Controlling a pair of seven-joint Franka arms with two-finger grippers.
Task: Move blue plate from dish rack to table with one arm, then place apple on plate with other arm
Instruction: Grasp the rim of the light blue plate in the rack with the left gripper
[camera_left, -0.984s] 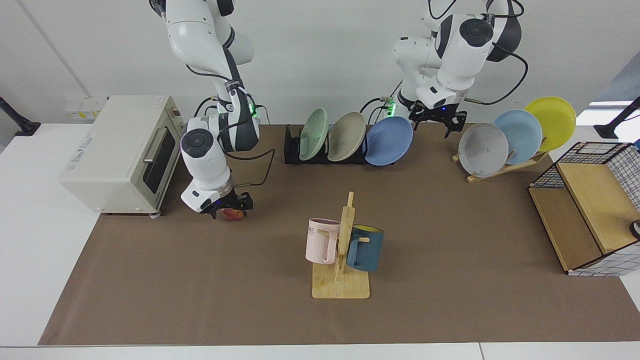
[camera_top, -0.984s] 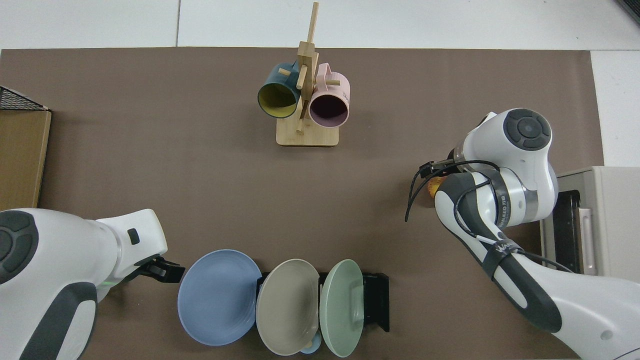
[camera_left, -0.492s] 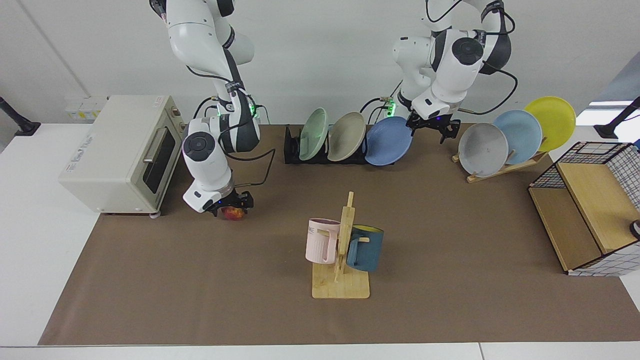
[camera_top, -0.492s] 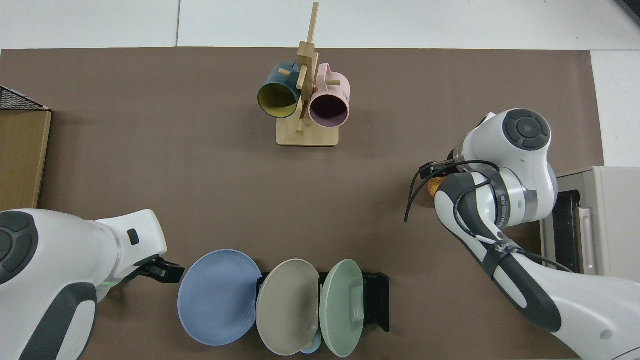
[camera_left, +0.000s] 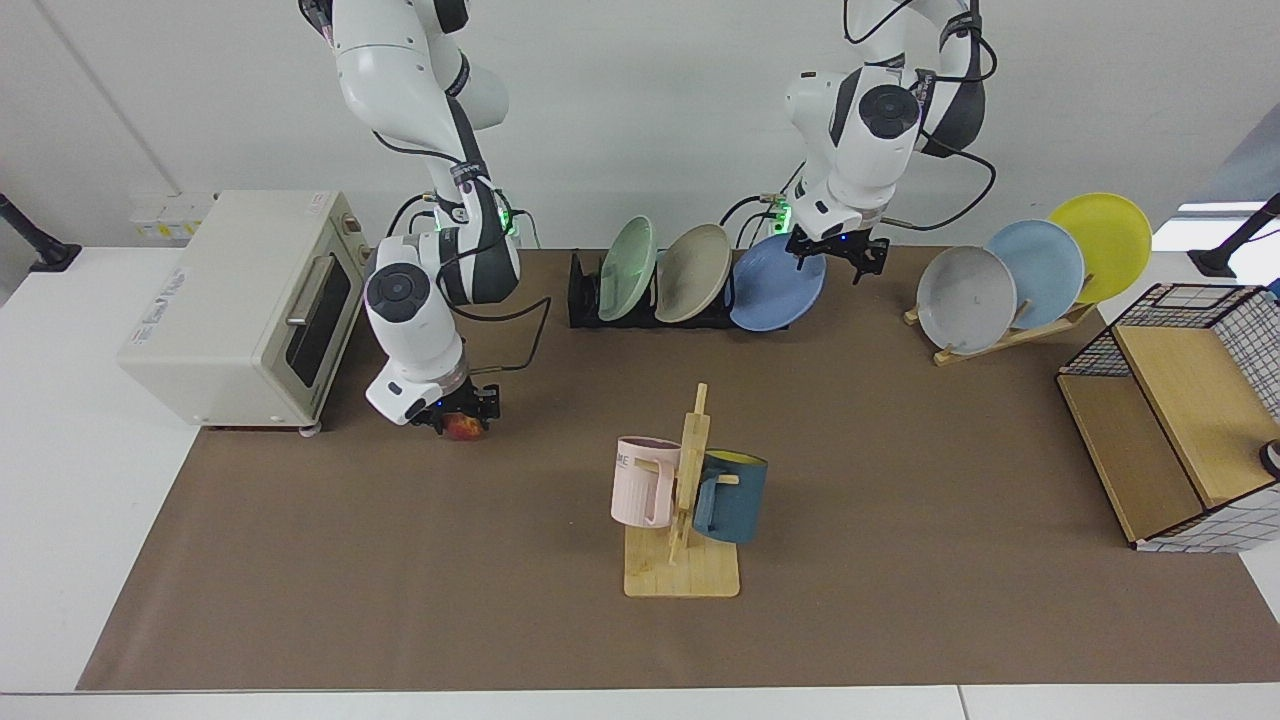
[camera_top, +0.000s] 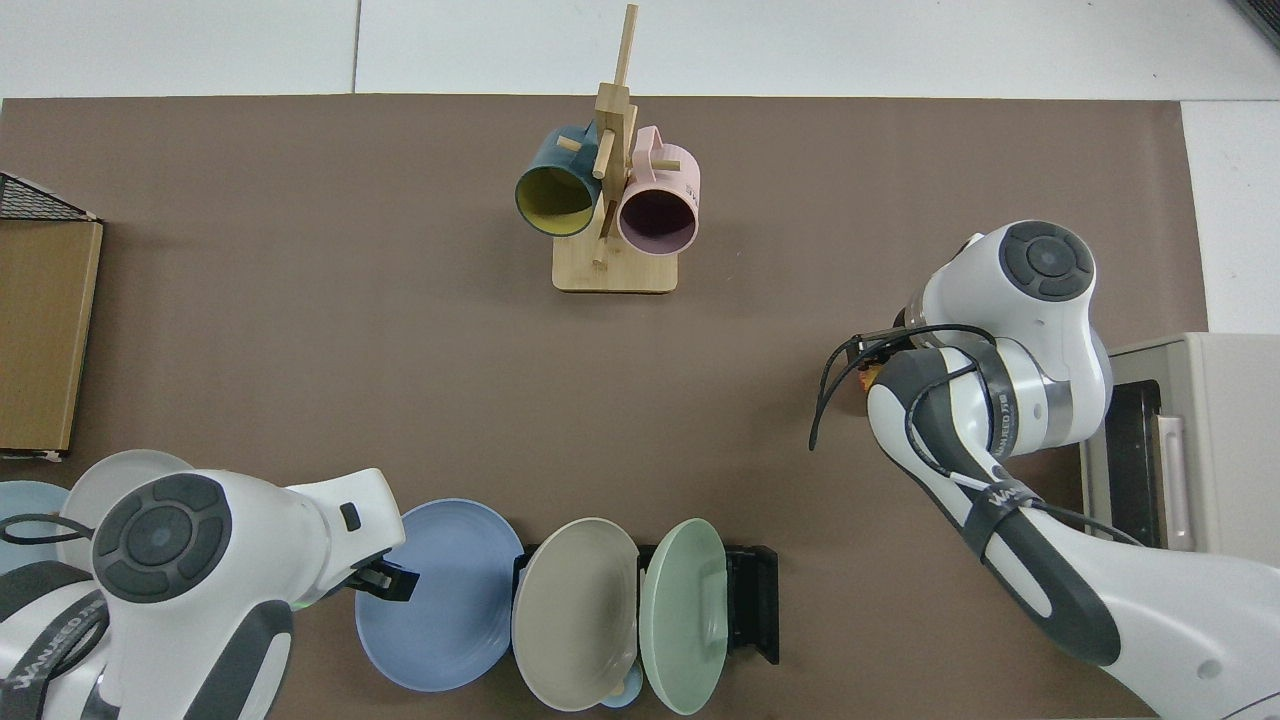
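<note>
Left arm bent down from far right base, left gripper (camera_left: 829, 249) at upper right rim of blue plate (camera_left: 775, 285); fingers spread, one either side of rim, not closed on it. Plate leans in right end slot of rack (camera_left: 582, 290), beside beige plate (camera_left: 692, 273) and green plate (camera_left: 627, 268). Right arm folded low near toaster oven (camera_left: 245, 305), right gripper (camera_left: 462, 410) pointing down, fingers clamped on apple (camera_left: 463, 427) just above tabletop (camera_left: 900, 480). Mug stand (camera_left: 682, 520) centre, near.
</note>
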